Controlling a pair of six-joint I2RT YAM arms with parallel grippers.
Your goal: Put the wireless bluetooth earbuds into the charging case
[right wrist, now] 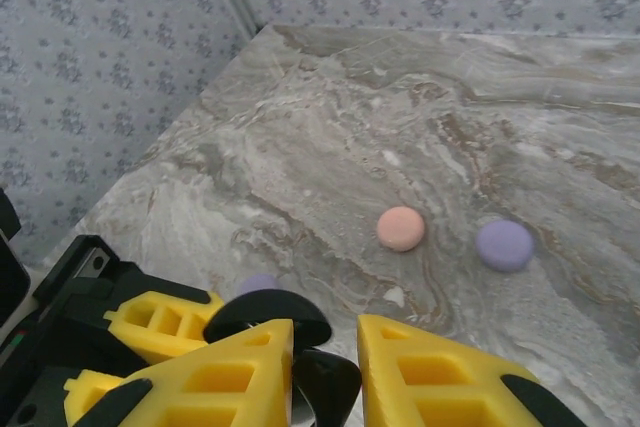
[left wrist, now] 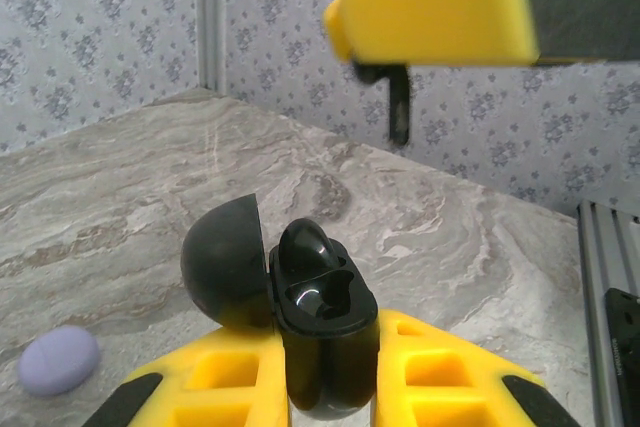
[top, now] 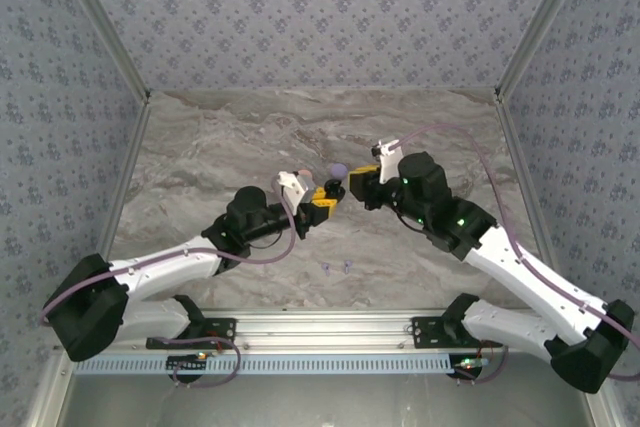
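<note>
My left gripper is shut on the black charging case, held upright with its round lid swung open to the left. One black earbud sits in the case's far socket; the near socket is bare. Just above and beyond the case, my right gripper is shut on a second black earbud, whose stem hangs down under the yellow finger. In the right wrist view the open lid lies right below that gripper.
On the marble table lie a pink round case, a lavender round case and another lavender one. Two lavender earbuds rest nearer the arm bases. Patterned walls enclose the table.
</note>
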